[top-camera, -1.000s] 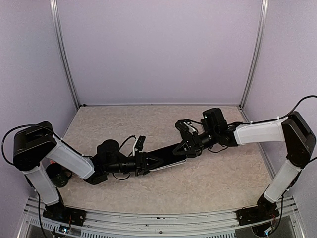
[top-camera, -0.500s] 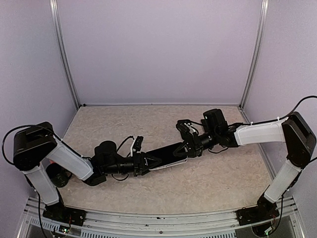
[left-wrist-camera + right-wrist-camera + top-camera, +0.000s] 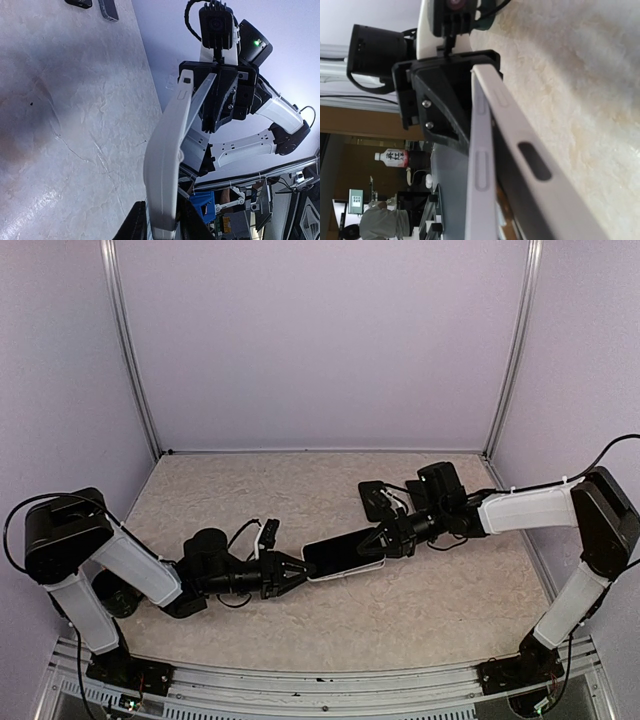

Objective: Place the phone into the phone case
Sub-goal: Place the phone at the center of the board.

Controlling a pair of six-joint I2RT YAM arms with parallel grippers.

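- Marbled worktop point(image 3: 300, 490), lilac walls; phone point(image 3: 345, 548) and white case point(image 3: 167, 150) held between both arms, above the surface.
- Phone lies face-up in the case, long axis running 8 to 2 o'clock in the top view.
- Left gripper point(image 3: 292, 574) sits at its 8 o'clock end, narrowly open, fingers closing on the case end.
- Right gripper point(image 3: 388, 540) meets the 2 o'clock end, jaws almost closed, pinching it.
- Risk: phone looks only partly seated, so pressing off-centre could pop a corner out.
- Risk: thin end-grip; any twist between the arms may let the case slip and drop.
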